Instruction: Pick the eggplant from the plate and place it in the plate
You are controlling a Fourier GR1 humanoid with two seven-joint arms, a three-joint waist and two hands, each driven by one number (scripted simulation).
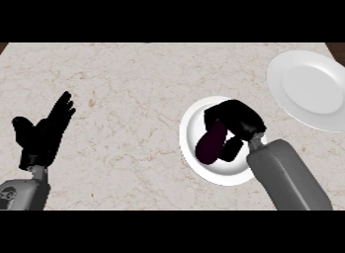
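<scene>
Right hand fingers curled round eggplant

- No text, label, brand, number or sign can be read anywhere.
- The surface shows only marble veining, no writing.

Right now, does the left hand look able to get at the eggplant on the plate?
Probably not easily. The left hand rests open at the counter's left side, well apart from the near plate. The right hand is already over the eggplant, fingers curled round it, so it blocks access from above.
</scene>
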